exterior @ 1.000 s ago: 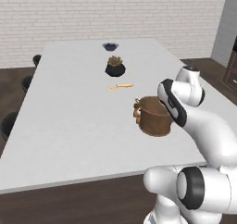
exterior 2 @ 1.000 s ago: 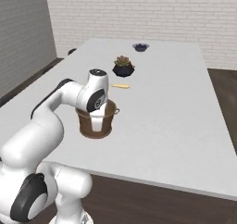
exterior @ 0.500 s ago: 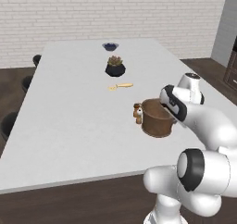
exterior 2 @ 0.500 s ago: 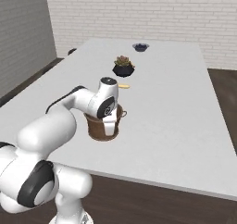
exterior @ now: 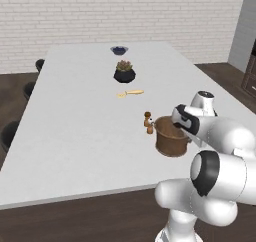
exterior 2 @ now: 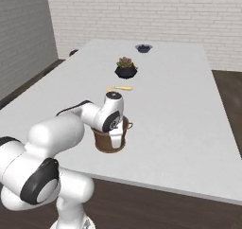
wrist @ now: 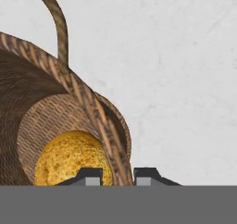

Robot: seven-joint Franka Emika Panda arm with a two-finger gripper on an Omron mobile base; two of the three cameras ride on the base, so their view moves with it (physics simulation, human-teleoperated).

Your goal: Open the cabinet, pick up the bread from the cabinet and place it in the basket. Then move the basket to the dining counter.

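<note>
Since the earlier frames, the round brown woven basket (exterior: 171, 141) has travelled with the arm to the right along the near part of the long white-grey desk (exterior: 85, 116), and a small brown pepper-mill-like figure (exterior: 148, 123) that stood touching its left side now stands just clear of it. One basket sits upright on the desk near the front edge in both base views (exterior 2: 110, 140), with the white arm bent over it. The tool (wrist: 117, 177) has its two dark fingertips (wrist: 90, 176) pressed close together on the basket's thick rim, one inside the wall and one outside, pinching it. One small round golden-orange bun (wrist: 69, 158) lies at the bottom of the basket; the hand view looks straight down into the weave at it, while from the base views the basket's inside is hidden by the wall and the arm. A thin curved handle (wrist: 56, 24) rises from the rim in the hand view. Farther up the desk the base views show what the hand view does not: one yellow utensil (exterior: 130, 92) lying flat, one black pot with a small plant (exterior: 124, 72), and one dark blue bowl (exterior: 119, 50) near the far end, well apart from one another. Three dark round stools (exterior: 10, 133) stand along the desk's left side in the left base view.
</note>
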